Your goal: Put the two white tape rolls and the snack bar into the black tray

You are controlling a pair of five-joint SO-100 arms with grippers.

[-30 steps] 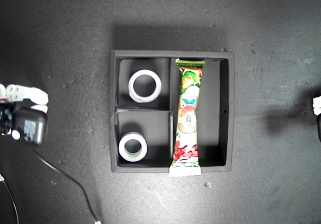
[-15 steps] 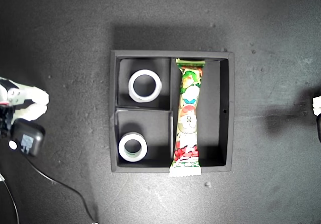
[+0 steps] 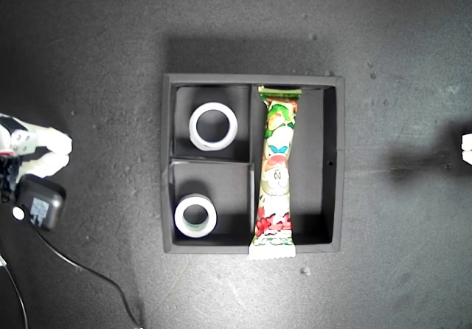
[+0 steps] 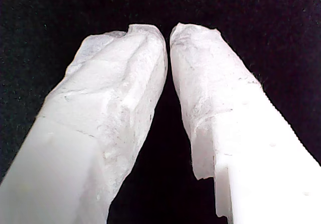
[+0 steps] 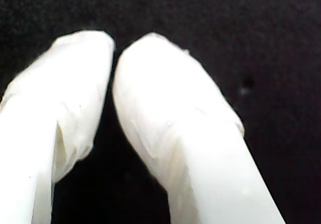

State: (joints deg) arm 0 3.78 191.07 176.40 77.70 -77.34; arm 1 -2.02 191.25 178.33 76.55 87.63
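Observation:
The black tray lies at the middle of the exterior view. A plain white tape roll rests in its upper small compartment. A smaller, greenish tape roll rests in the lower small compartment. The snack bar lies along the long compartment, and its lower crimped end overlaps the tray wall. My first gripper is shut with nothing between its white fingers, over bare dark mat. My second gripper is shut and empty too. One arm sits at the exterior view's left edge and another at its right edge. The wrist views do not show which is which.
A black camera box and a thin cable trail from the arm at the exterior view's left. A small crumb lies on the dark mat below the tray.
The arm at the exterior view's left has dropped and pulled slightly towards that edge. The arm at the exterior view's right has drawn further out of frame. Tray contents are unmoved.

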